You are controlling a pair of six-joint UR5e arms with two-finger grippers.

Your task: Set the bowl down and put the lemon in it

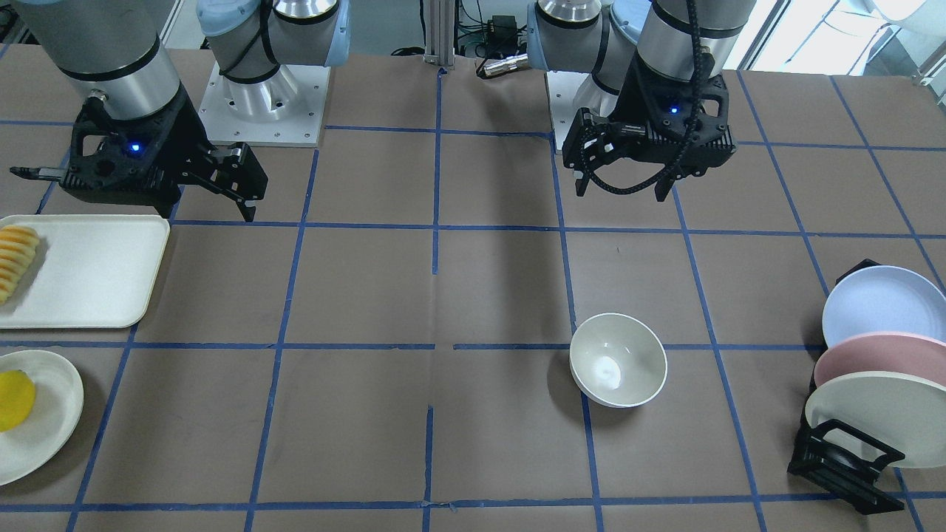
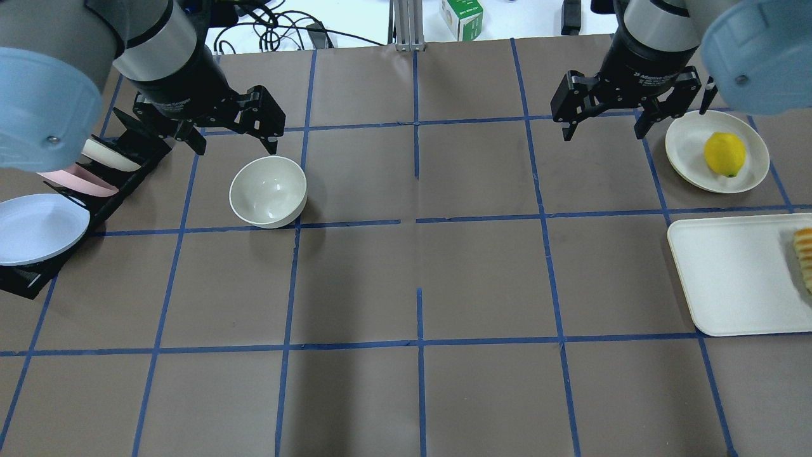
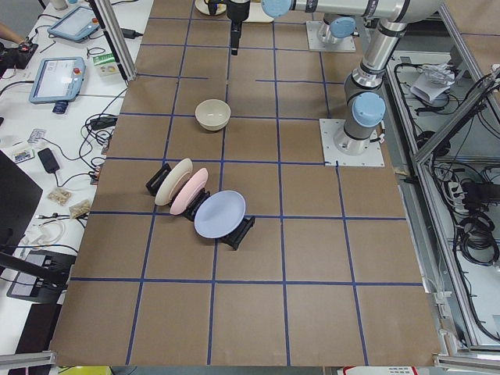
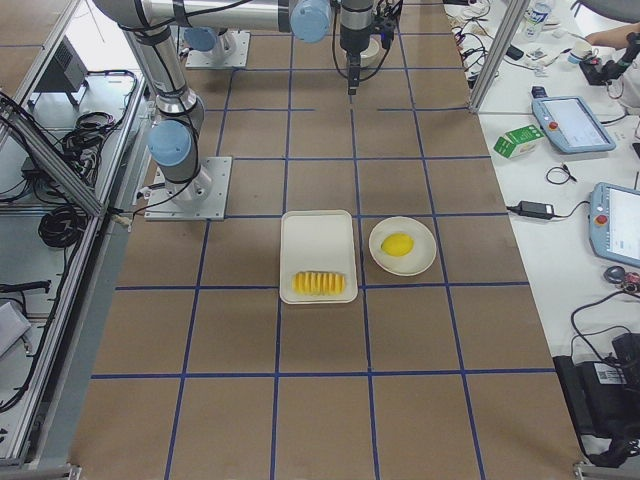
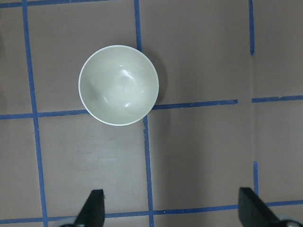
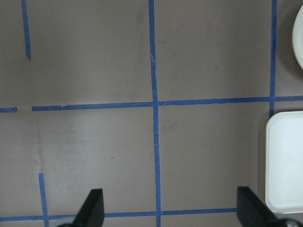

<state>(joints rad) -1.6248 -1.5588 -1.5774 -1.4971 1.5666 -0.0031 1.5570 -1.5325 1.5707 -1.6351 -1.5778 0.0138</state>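
The cream bowl [image 1: 618,360] stands upright and empty on the brown table; it also shows in the overhead view [image 2: 268,191] and the left wrist view [image 5: 118,85]. My left gripper [image 2: 236,147] [image 1: 619,191] hangs open and empty above the table, just behind the bowl and apart from it. The yellow lemon [image 2: 724,153] [image 1: 15,399] lies on a flat cream plate [image 2: 688,149] at the far right. My right gripper [image 2: 601,133] [image 1: 133,193] is open and empty, just left of that plate in the overhead view.
A black rack [image 1: 842,462] holds a blue plate [image 1: 879,303], a pink one and a cream one beside the bowl. A white tray [image 2: 736,279] with a ridged golden-brown bread [image 2: 804,254] lies near the lemon's plate. Blue tape lines grid the table.
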